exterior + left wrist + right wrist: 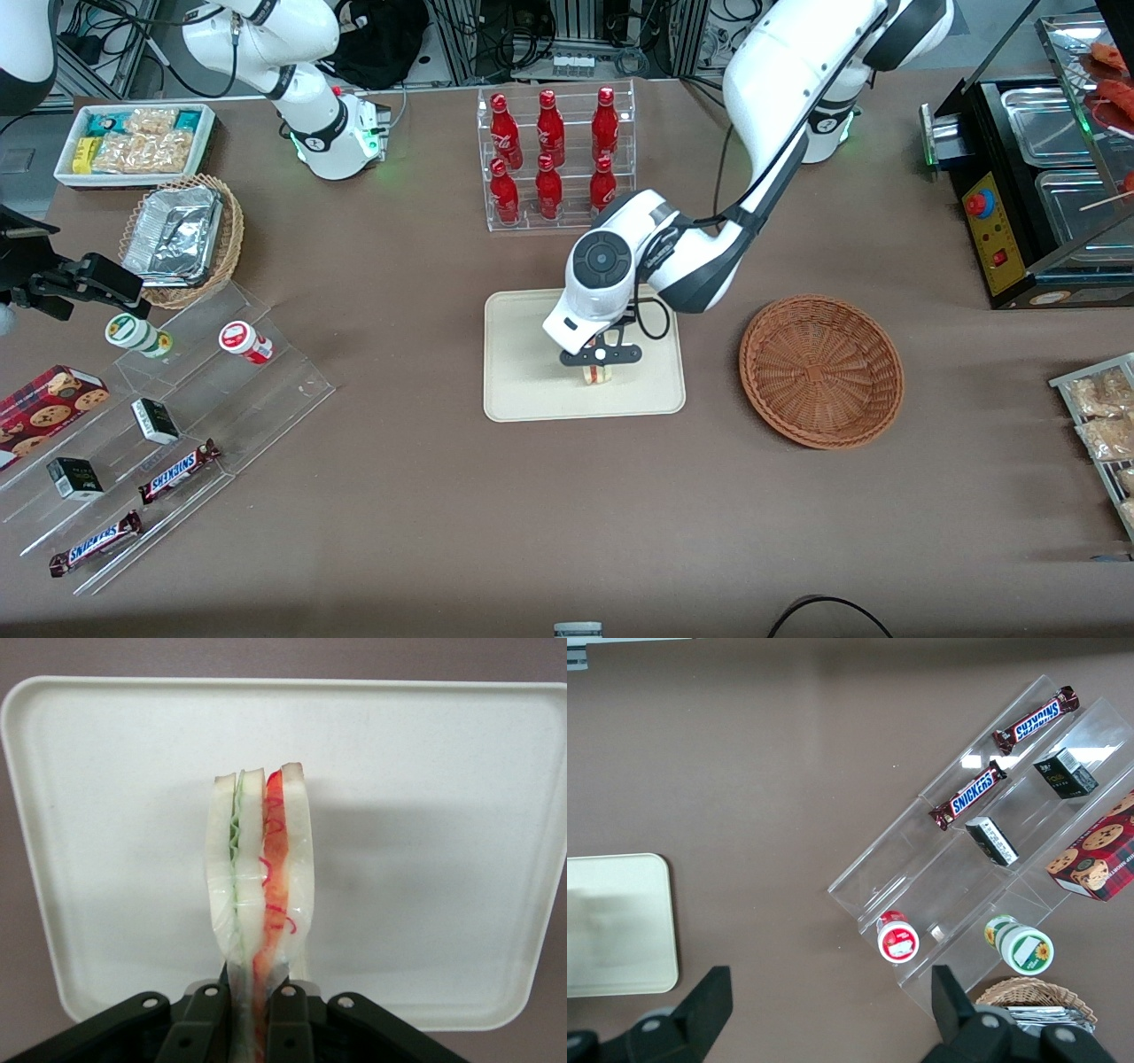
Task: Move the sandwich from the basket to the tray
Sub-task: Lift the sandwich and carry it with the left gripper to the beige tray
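Note:
My left gripper (599, 365) is over the cream-beige tray (523, 390) and is shut on the sandwich (597, 376). In the left wrist view the sandwich (260, 877) stands on edge between the fingers (202, 1028), white bread with green and red-orange layers, with the tray (425, 815) under it. I cannot tell whether it touches the tray. The reddish-brown wicker basket (821, 369) stands beside the tray, toward the working arm's end of the table, with nothing in it.
A clear rack of red bottles (554, 155) stands farther from the front camera than the tray. Clear stepped shelves (177, 425) with snacks and a tan basket of foil containers (182, 237) lie toward the parked arm's end. A black appliance (1036, 195) stands toward the working arm's end.

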